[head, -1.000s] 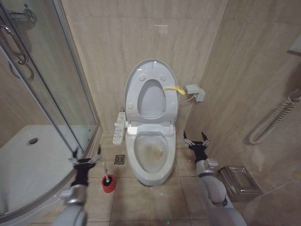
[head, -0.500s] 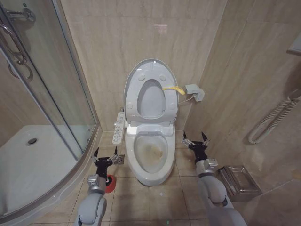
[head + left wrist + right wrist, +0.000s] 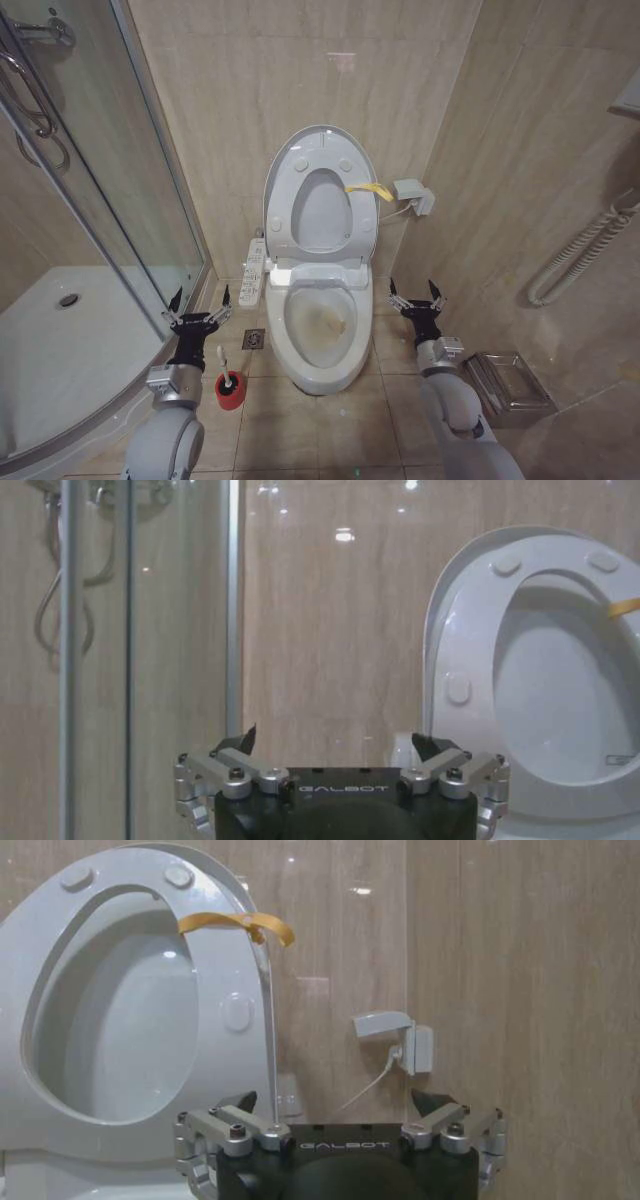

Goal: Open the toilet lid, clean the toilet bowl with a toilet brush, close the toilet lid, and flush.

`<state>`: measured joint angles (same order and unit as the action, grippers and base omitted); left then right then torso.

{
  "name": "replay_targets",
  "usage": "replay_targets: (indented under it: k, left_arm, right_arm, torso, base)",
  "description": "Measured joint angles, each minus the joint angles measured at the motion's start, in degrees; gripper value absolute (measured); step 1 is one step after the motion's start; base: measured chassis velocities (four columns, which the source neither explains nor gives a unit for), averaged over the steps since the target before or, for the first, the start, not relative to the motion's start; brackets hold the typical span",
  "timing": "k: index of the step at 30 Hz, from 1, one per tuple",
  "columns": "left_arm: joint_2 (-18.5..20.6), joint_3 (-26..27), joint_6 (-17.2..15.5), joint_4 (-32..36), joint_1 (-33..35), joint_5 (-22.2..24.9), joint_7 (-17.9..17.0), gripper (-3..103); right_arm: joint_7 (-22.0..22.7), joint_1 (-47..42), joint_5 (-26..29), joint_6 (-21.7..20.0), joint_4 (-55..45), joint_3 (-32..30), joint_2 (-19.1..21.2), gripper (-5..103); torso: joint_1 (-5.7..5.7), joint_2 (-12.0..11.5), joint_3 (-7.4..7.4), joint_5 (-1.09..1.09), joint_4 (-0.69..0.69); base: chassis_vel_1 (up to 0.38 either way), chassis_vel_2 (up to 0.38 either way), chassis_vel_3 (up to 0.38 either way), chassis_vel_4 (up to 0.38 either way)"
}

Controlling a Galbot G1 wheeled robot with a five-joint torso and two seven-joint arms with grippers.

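At the centre of the head view stands the toilet bowl (image 3: pixel 322 325), its inside stained yellowish-brown, with the long white button panel (image 3: pixel 255 271) along its left side. Directly above it the toilet lid (image 3: pixel 322 190) is raised upright against the beige tiled wall, the seat ring (image 3: pixel 322 215) lifted with it, and a yellow tab (image 3: pixel 370 188) sticks out from the right edge. Lower left of the frame, the left gripper (image 3: pixel 199 309) hovers between the glass shower door (image 3: pixel 90 170) and the bowl, its fingers spread apart and empty. Just below and to the right of it the toilet brush (image 3: pixel 229 380) stands on the floor tiles in its red holder, white handle tilted up towards the gripper without touching it. Right of the bowl, the right gripper (image 3: pixel 417 298) hangs with its fingers also splayed, holding nothing. Lower right, a metal box (image 3: pixel 510 382) is mounted on the right wall. A white wall fitting (image 3: pixel 415 193) with a cable is mounted right of the lid
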<state>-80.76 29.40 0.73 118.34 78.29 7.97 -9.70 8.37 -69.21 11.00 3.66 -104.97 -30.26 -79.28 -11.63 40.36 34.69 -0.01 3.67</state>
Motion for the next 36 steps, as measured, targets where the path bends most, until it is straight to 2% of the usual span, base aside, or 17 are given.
replay_targets:
  k: [6, 20, 29, 32, 33, 34, 35, 36]
  left_arm:
    - [-1.2, -0.6, 1.1, -0.8, 0.3, -0.5, 0.1, 100]
    - [-1.2, -0.8, 3.4, -2.4, -0.1, -1.0, 1.3, 100]
    - [-1.3, -1.9, 7.1, -5.9, 0.0, -2.7, 0.5, 100]
    - [-1.0, -2.3, 10.0, -9.0, 0.7, -4.7, -2.1, 100]
    - [-0.5, -2.3, 13.3, -12.7, 0.9, -6.8, -4.6, 100]
    - [-0.5, -2.3, 13.3, -12.7, 0.9, -6.8, -4.6, 100]
    - [0.1, -2.0, 17.0, -16.7, 1.0, -8.6, -6.8, 100]
    - [0.7, -1.9, 19.2, -19.2, 1.4, -9.4, -7.8, 100]
  right_arm:
    - [0.0, 0.0, 0.0, 0.0, 0.0, 0.0, 0.0, 100]
    - [0.0, 0.0, 0.0, 0.0, 0.0, 0.0, 0.0, 100]
    - [0.0, 0.0, 0.0, 0.0, 0.0, 0.0, 0.0, 100]
    - [0.0, 0.0, 0.0, 0.0, 0.0, 0.0, 0.0, 100]
    - [0.0, 0.0, 0.0, 0.0, 0.0, 0.0, 0.0, 100]
    - [0.0, 0.0, 0.0, 0.0, 0.0, 0.0, 0.0, 100]
    - [0.0, 0.0, 0.0, 0.0, 0.0, 0.0, 0.0, 100]
    - [0.0, 0.0, 0.0, 0.0, 0.0, 0.0, 0.0, 100]
  torso:
    - [0.0, 0.0, 0.0, 0.01, 0.01]
    - [-0.05, 0.0, 0.02, 0.01, 0.0]
    - [0.03, 0.0, -0.01, 0.02, 0.02]
    - [0.02, 0.0, -0.01, 0.02, 0.01]
    - [0.01, 0.0, -0.01, 0.02, 0.0]
    - [0.01, 0.0, -0.01, 0.02, 0.0]
    - [0.0, 0.0, 0.0, 0.0, 0.0]
    - [-0.01, 0.0, 0.01, 0.0, 0.0]
  base:
    - [0.0, 0.0, 0.0, 0.0]
    - [-0.068, 0.069, 0.064, -0.065]
    - [0.001, -0.005, -0.009, 0.008]
    - [0.0, 0.0, 0.0, 0.0]
    - [0.0, 0.0, 0.0, 0.0]
    - [0.0, 0.0, 0.0, 0.0]
    - [0.0, 0.0, 0.0, 0.0]
    - [0.0, 0.0, 0.0, 0.0]
